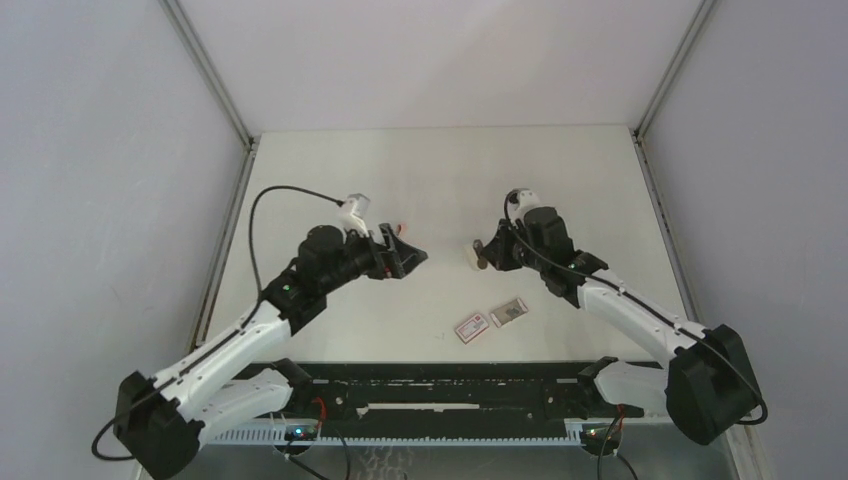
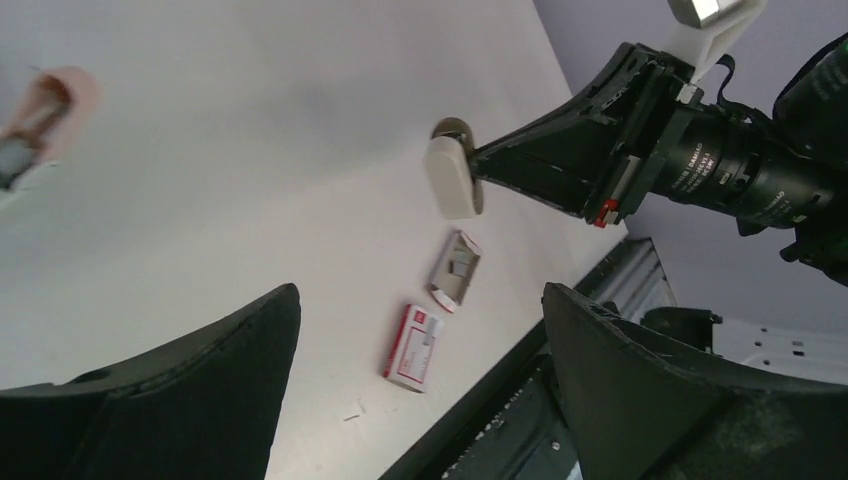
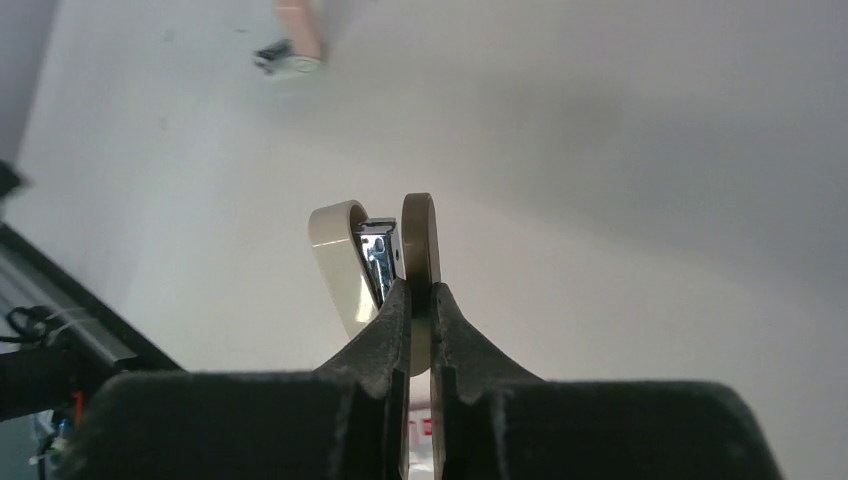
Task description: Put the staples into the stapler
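Here's the white table (image 1: 440,180), wide and flat, with both arms reaching in from the near edge. The left arm (image 1: 250,330) angles towards the middle, and its left gripper (image 2: 420,300) hovers above the surface, black fingers (image 2: 200,390) spread wide with nothing between them. Facing it, the right arm (image 1: 640,320) holds its right gripper (image 3: 420,290) up off the table, fingers pinched tight on the small stapler with a cream top, brown base and shiny metal channel (image 3: 340,270). The grip is on the brown base, and the cream top is swung away to one side, so the metal channel shows between them. The two grippers are near each other over mid-table, apart, not touching. Down towards the near edge lies the white cardboard box with a red label (image 2: 415,345), flat on the table. Just beside it sits the pale rectangular tray (image 2: 447,290), and inside it the small block of silvery-grey staples (image 2: 460,265), well clear of both grippers. Farther off lies a small pinkish object (image 3: 295,35), too blurred to identify.
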